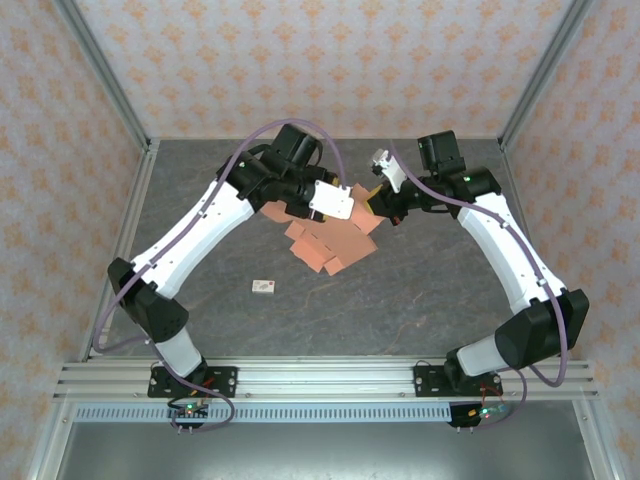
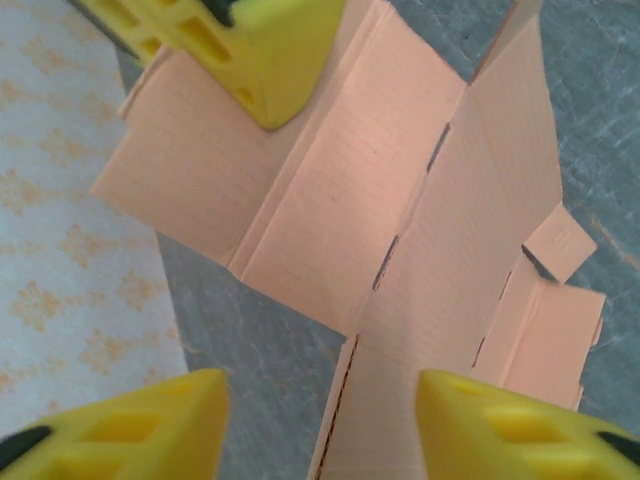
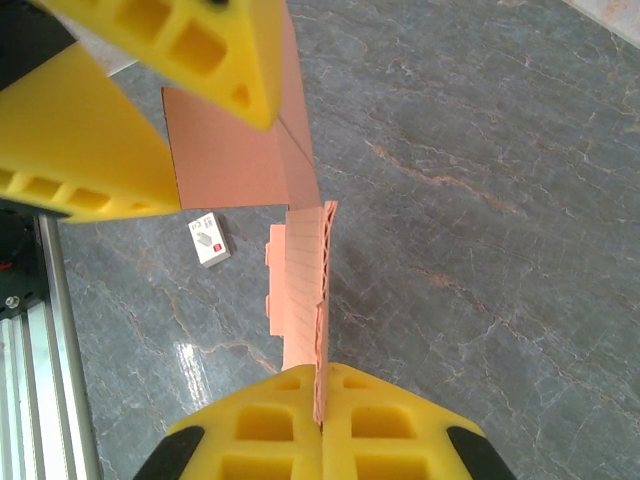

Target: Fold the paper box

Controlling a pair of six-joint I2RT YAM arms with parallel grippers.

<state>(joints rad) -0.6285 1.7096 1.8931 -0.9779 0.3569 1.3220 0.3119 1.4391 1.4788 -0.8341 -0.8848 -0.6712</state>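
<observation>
The right fingers [image 3: 321, 385] were pressed together on one edge of the paper box [image 2: 340, 200], a salmon-orange die-cut cardboard sheet that rose away from them above the grey stone-patterned bench [image 3: 480, 250]. The left fingers [image 2: 320, 395] stood apart, with a creased panel of the sheet running between them and no clear contact. A few panels were bent along their creases, but no walls were closed and no tabs tucked, so most of the folding looked undone. A small white tag [image 3: 208, 238] lay on the bench well away from the right fingers.
</observation>
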